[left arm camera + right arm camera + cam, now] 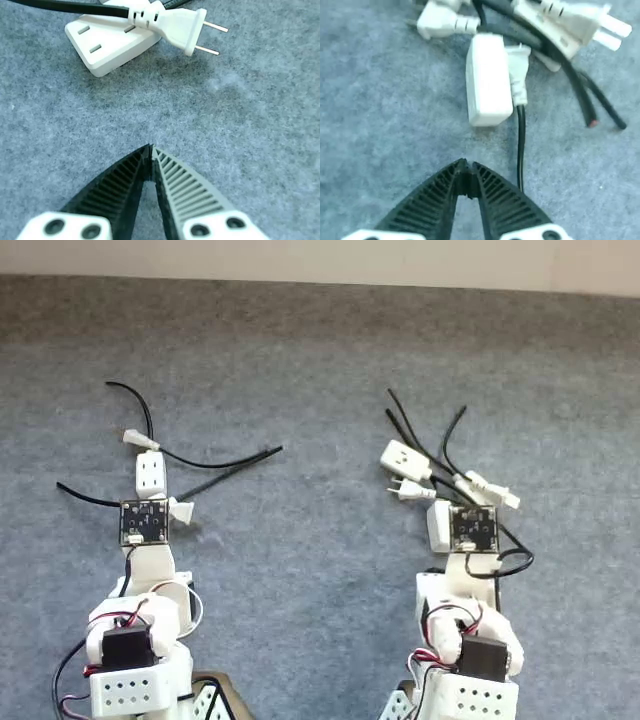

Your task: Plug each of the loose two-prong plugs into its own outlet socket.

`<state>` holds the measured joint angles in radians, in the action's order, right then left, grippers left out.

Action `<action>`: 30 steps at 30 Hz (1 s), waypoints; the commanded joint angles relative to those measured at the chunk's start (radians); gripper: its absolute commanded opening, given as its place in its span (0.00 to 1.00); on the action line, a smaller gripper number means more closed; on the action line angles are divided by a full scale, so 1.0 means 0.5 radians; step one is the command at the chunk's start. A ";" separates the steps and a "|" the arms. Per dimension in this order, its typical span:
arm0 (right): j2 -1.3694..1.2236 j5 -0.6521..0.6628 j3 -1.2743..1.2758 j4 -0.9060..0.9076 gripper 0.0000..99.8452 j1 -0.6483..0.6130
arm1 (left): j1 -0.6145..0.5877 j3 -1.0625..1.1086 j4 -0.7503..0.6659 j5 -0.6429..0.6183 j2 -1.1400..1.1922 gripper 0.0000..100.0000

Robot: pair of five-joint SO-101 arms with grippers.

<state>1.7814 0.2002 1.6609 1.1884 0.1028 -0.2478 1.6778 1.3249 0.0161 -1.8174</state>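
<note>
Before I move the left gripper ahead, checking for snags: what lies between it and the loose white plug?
Nothing but bare carpet between the left gripper and the plug, as the left wrist view shows.

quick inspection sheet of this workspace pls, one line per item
surface: grey mat, flat
job's things: outlet block with a loose plug lying across its edge; second outlet block with a plug against its side, cannot tell if seated
clutter: nothing seen
hands: left hand shut, empty; right hand shut, empty
cables: black cables crossing near the second outlet block
surroundings: pale wall behind the mat
</note>
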 commanded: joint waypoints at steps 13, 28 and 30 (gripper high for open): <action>-0.315 0.362 -0.582 -0.566 0.26 -0.002 | -0.017 0.032 0.009 -0.015 -0.005 0.01; -2.453 0.362 -1.447 -0.606 0.26 -0.008 | -0.017 0.032 0.009 -0.015 -0.005 0.01; -2.585 0.362 -1.499 -0.664 0.26 -0.038 | -0.017 0.032 0.009 -0.015 -0.005 0.01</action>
<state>0.5785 0.3736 0.9966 0.8999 0.1028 -0.2478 1.6778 1.3249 0.0161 -1.8174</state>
